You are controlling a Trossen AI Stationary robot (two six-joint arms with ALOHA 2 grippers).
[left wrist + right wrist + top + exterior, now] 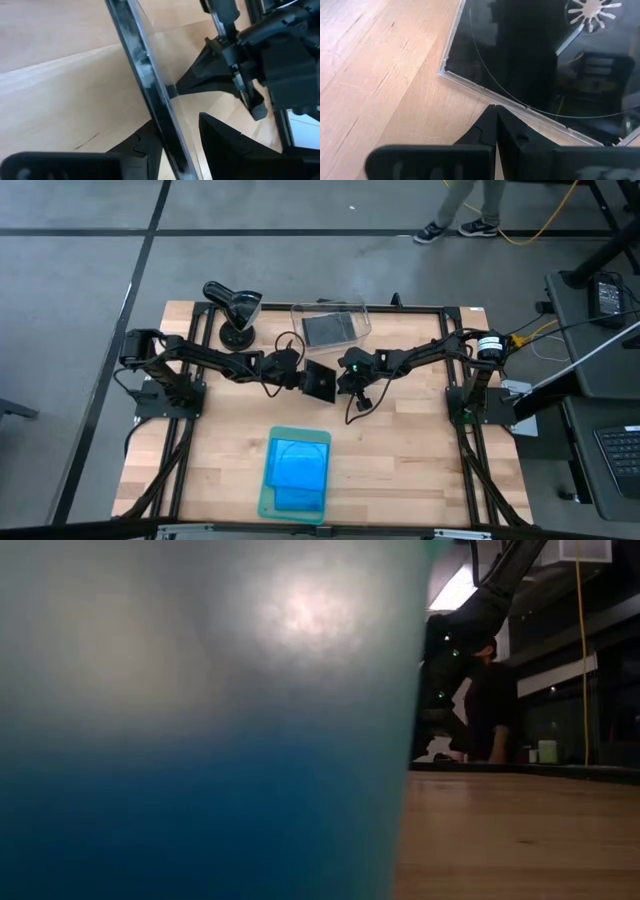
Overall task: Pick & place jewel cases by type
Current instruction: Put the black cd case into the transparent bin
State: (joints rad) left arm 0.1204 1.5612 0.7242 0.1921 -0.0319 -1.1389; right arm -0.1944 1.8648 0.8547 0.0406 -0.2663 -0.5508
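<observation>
Blue jewel cases (297,467) stacked on green tray (266,506), count unclear. One dark case in clear bin (331,329). One dark jewel case (319,381) mid-table, held off it, edge between closing left gripper (300,378) fingers. Right gripper (496,125) fingers pressed together, tips just beside case's edge.

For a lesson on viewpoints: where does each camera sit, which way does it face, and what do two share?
High: overhead, facing down on wooden table; both arms show.
Low: table height, level, blocked by pale green flat tray; one arm beyond.
Left wrist: past left gripper, dark square plastic jewel case edge-on.
Right wrist: past shut right gripper, that case's face; both wrists share it.
</observation>
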